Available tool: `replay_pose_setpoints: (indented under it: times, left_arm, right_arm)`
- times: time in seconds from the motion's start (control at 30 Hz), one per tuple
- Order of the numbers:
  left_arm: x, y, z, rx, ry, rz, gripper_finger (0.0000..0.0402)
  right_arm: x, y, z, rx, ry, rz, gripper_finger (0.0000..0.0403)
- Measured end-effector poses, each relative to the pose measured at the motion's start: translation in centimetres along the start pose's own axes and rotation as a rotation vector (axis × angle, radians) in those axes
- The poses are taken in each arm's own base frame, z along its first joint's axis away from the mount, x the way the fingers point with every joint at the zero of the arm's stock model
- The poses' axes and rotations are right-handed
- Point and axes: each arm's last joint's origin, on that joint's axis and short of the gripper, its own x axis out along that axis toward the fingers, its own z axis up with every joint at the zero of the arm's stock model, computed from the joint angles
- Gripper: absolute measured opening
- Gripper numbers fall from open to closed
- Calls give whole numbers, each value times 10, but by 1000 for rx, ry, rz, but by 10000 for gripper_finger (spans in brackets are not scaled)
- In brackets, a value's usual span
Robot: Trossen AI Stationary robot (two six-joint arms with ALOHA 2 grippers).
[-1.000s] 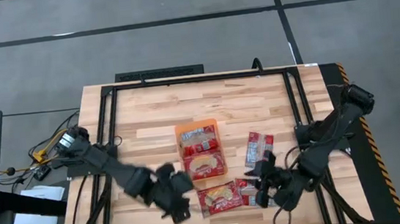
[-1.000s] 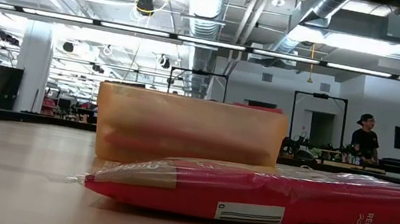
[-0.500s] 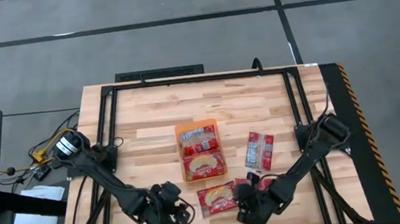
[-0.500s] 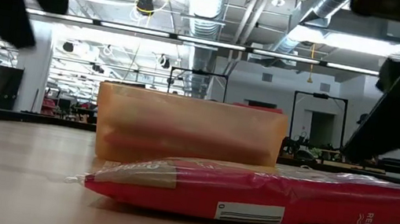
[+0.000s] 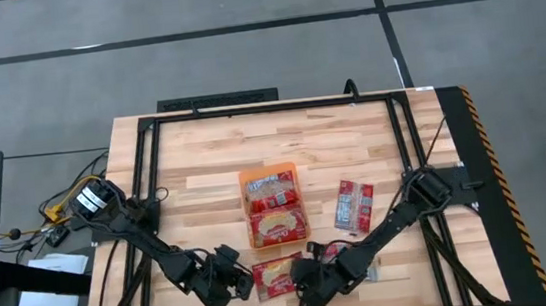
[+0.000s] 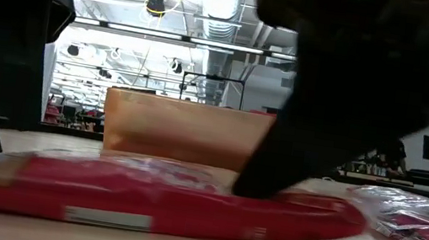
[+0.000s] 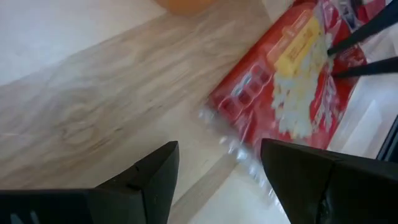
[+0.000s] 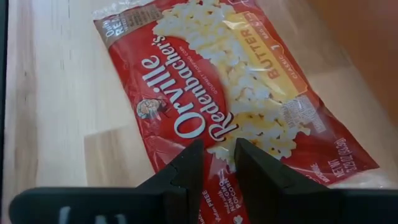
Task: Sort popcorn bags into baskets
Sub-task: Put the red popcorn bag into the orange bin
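A red popcorn bag (image 5: 277, 273) lies flat, picture side up, near the table's front edge, between my two grippers. My right gripper (image 5: 310, 273) has come down on it from the right, its fingers a narrow gap apart (image 8: 216, 152). My left gripper (image 5: 240, 282) stands open just left of the bag, and the bag's crimped end (image 7: 227, 134) lies ahead of the gap between its fingers (image 7: 217, 162), apart from them. The orange basket (image 5: 244, 181) stands behind, with packets (image 5: 277, 218) lying in it. My right gripper sets both fingertips (image 8: 189, 155) on the bag's upper face, at the popcorn picture (image 8: 249, 134) beside its long edge. The fingers slant down from the table's right and near side. The bag lies flat on the table under them.
Another packet (image 5: 355, 205) lies grey side up, right of the basket. A further red one (image 5: 348, 254) lies partly under my right arm and shows at the right in the low view (image 6: 425, 224). A black frame (image 5: 149, 165) borders the table.
Both grippers have come down to the table. My right gripper has gone toward the table's left onto the bag. The bag has slid along the table toward the left. My left gripper has rolled and sunk beside the bag's left end.
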Motion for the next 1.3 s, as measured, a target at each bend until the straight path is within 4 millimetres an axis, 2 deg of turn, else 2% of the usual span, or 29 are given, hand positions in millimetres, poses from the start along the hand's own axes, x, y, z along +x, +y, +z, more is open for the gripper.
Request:
replay_pose_setpoints:
  times: [0.23, 0.5, 0.6, 0.73, 0.93, 1.1, 1.3]
  left_arm:
    - [0, -1, 0, -8, -7, -12, 215]
    - [0, -1, 1, 9, -34, -11, 215]
    - [0, -1, 1, 35, -35, -9, 215]
    - [1, 3, 3, 52, -38, 22, 215]
    - [1, 5, 3, 65, -43, 45, 215]
    - [1, 3, 2, 49, -18, 24, 215]
    - [1, 3, 2, 23, -22, 23, 215]
  right_arm:
    - [6, -4, 27, -54, -21, 6, 118]
    - [14, -11, 34, -63, -15, 21, 118]
    - [6, -7, 37, -77, -29, 49, 118]
    - [-20, 0, 44, -62, -62, 77, 118]
    - [-29, 3, 23, -20, -5, -27, 118]
    - [-15, 1, 4, -19, 59, -82, 118]
    - [2, 4, 0, 10, 55, -42, 118]
